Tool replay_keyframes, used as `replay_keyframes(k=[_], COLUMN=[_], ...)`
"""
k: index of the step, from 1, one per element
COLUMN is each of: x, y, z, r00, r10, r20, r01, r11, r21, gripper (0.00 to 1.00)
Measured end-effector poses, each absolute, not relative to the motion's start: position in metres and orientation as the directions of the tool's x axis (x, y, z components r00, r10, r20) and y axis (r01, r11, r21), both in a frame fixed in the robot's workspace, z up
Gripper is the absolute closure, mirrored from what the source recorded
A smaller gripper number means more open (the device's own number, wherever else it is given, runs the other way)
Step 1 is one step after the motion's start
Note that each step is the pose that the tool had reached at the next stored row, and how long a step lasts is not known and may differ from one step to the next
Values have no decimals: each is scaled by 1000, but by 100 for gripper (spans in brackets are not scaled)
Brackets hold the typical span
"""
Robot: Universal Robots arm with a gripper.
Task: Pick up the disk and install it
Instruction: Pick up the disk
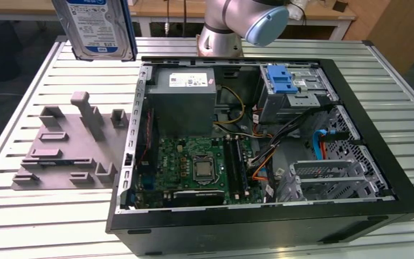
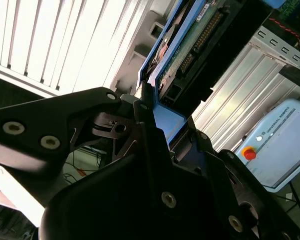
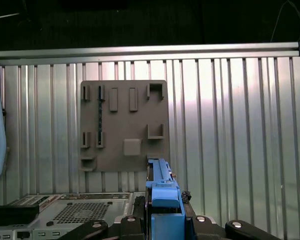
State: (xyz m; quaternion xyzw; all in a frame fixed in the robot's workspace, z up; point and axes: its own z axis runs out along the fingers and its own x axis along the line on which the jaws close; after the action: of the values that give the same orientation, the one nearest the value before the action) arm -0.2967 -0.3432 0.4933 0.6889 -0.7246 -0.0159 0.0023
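1. In the exterior view, the disk (image 1: 95, 27) hangs in the air over the far corner of the tabletop (image 1: 41, 221), on the exterior view's left. It stands on end. Its white-and-blue label faces us, and we see a blue frame along its sides.
2. Below it, a grey holder plate (image 1: 63, 145) lies flat by the tabletop's edge on the exterior view's left.
3. Next is the open computer case (image 1: 264, 216). It reaches from the middle of the tabletop towards the edge on the exterior view's right. Inside are a grey power box (image 1: 185, 102), a green board (image 1: 192, 167) and a blue latch (image 1: 284, 81).
4. The robot arm (image 1: 239, 21) stands at the tabletop's far edge, behind the case.
5. The second wrist view gives us the grip up close. The gripper (image 2: 167, 125) is closed tight on the disk's blue frame, with a black finger (image 2: 149, 132) on each side. This view also shows the disk's green underside (image 2: 189, 42).
6. The first wrist view looks straight down. The blue frame (image 3: 164, 195) sticks out from the gripper (image 3: 162, 222), high over the plate (image 3: 125, 125) and a corner of the case (image 3: 65, 210).
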Motion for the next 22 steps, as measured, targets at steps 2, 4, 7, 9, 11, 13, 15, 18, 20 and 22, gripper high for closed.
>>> replay_keyframes(k=[2,4,7,9,11,13,15,18,20,22], x=[-295,-294,-292,-291,-290,-288,-287,-284,-282,-280], y=[-343,-343,-343,-343,-343,-343,-343,-343,-343,-343], z=[493,493,493,493,493,493,493,493,493,493], r00=[-51,-51,-51,-51,-51,-51,-51,-51,-51,-51], r10=[-999,-999,-999,-999,-999,-999,-999,-999,-999,-999], r20=[-18,-19,-19,-19,-19,-19,-19,-19,-19,-19], r01=[-998,-998,-998,-998,-998,-998,-998,-998,-998,-998], r11=[50,50,50,50,50,50,50,50,50,50], r21=[26,26,26,26,26,26,26,26,26,26], gripper=[64,64,64,64,64,64,64,64,64,64])
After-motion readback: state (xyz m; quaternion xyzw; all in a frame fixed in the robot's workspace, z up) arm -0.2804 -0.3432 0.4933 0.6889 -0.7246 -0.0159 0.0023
